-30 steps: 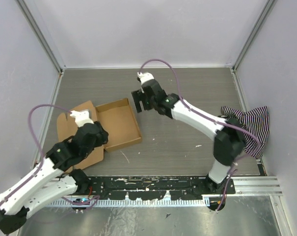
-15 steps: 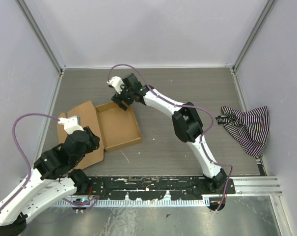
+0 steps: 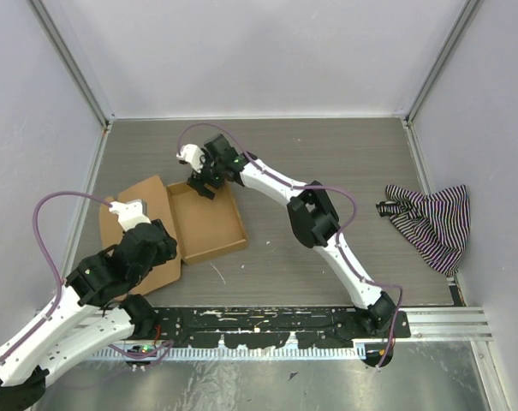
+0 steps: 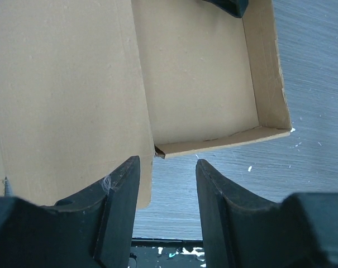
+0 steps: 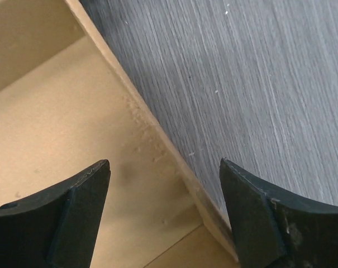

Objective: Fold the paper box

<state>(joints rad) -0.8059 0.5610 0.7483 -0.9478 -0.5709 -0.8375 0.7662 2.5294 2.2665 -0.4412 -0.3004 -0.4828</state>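
Right pincer [image 5: 164, 170] is standing wide, straddling the far wall of the paper box [image 3: 209, 224] without closing. Left pincer [image 4: 167, 167] is hovering half-spread and empty over the tray's near corner, by the flat lid flap. Box is lying toward the desk's left edge. We are judging it light, stiff between creases and prone to sliding, so we are favouring wall rims for grips.

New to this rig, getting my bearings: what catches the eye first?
The brown paper box lies left of centre, its tray formed and its lid flap flat to the left. The right end effector reaches across, open, over the tray's far wall, while the left end effector hovers open at the lid's near edge. A striped cloth sits crumpled at the right.
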